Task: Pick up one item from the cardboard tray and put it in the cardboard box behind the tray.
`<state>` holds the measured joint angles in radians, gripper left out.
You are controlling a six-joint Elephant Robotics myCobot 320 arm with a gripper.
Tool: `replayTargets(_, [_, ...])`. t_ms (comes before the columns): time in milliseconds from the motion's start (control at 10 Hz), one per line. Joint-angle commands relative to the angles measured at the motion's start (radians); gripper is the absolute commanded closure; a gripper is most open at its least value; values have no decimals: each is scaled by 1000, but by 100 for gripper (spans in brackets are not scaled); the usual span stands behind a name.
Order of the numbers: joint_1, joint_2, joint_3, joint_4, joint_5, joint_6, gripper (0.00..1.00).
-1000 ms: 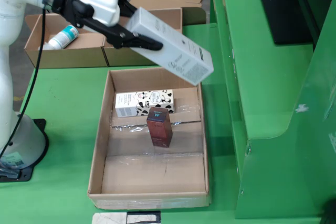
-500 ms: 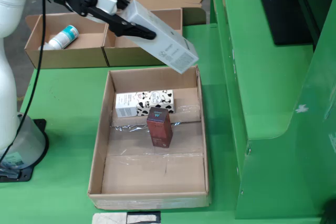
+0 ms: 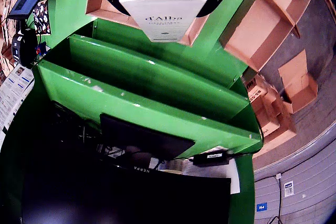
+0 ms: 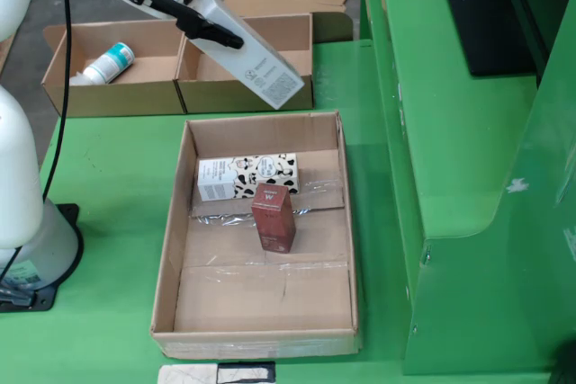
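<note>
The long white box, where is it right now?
In the side view the long white box hangs tilted in the claw, over the right-hand cardboard box behind the tray.

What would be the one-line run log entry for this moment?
stage: carry | hand: shut on white carton | carton: tilted, above right box | tray: cow-print box, red box | left box: bottle

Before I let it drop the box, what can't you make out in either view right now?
- Gripper, side view: fingers clamp the white box; its far side is hidden.
- Right rear box, side view: floor hidden behind the carton.
- Gripper view: carton's lower print too small to read; tray out of frame.
</note>
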<state>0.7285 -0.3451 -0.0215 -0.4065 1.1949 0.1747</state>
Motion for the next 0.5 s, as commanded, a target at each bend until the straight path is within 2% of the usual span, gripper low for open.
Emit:
replayTargets(0, [359,110,21,-171,-87,90,100])
replayTargets(100, [456,76,21,-164,-89,66,100])
replayTargets(200, [456,76,21,-164,-89,66,100])
replayTargets(300, [571,49,21,-183,-93,74,100])
replayTargets(400, [571,49,21,-183,-93,74,100])
